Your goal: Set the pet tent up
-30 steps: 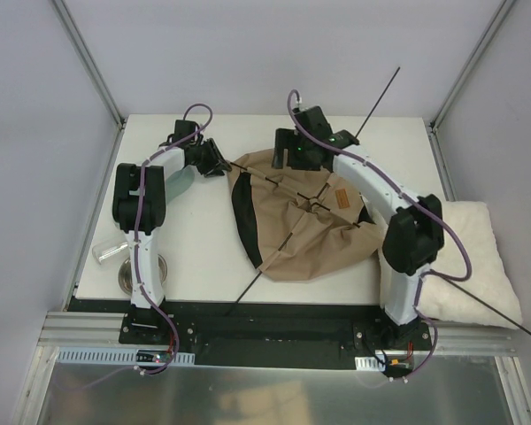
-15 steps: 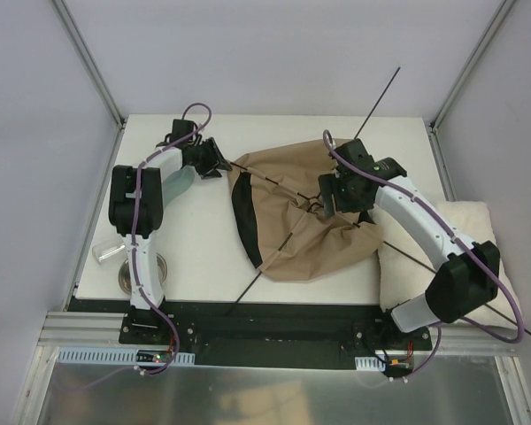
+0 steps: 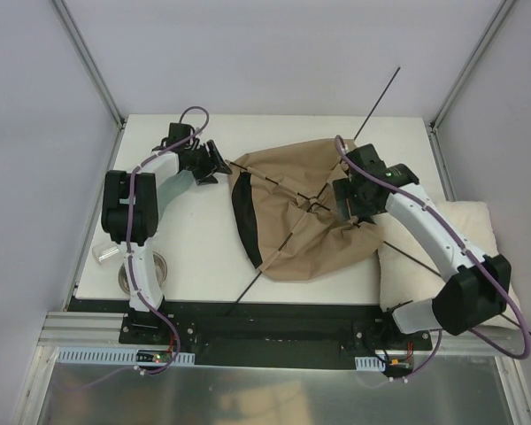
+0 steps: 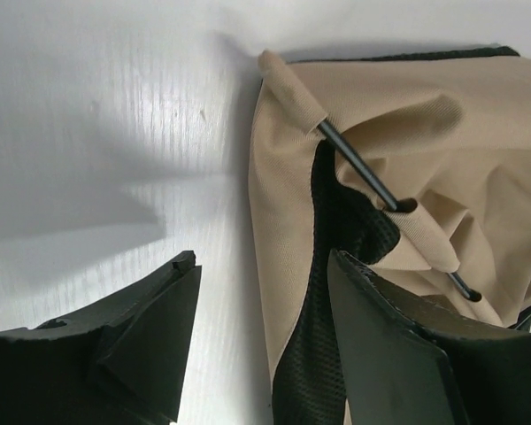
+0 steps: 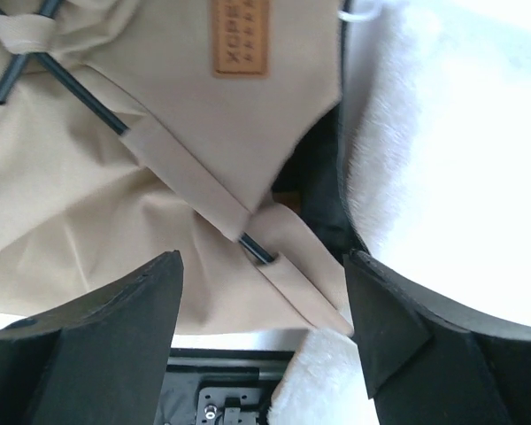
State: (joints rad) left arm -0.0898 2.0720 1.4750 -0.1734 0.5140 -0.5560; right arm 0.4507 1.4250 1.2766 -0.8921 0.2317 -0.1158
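The pet tent [image 3: 292, 212] lies flat and crumpled in the middle of the table, tan with a black edge [image 3: 244, 217]. Two thin black poles [image 3: 377, 97] cross over it, threaded through its sleeves. My left gripper [image 3: 214, 162] is at the tent's back-left corner. In the left wrist view it [image 4: 264, 261] stands open, with the tan hem [image 4: 274, 221] and black mesh lining [image 4: 336, 328] below the gap and nothing gripped. My right gripper [image 3: 354, 199] hovers over the tent's right side. It [image 5: 264, 257] is open above a pole sleeve [image 5: 203, 199], near the brown label patch [image 5: 242, 35].
A fluffy cream-white cushion [image 3: 465, 257] lies at the table's right edge, against the tent; it also shows as the cushion [image 5: 451, 159] in the right wrist view. A clear cup [image 3: 106, 252] and a metal bowl [image 3: 137, 270] sit by the left arm's base. One pole's end [image 3: 504, 320] overhangs the front right.
My right arm has swung from the tent's back middle across to its right side. My left gripper's jaws have opened wider at the tent's corner.
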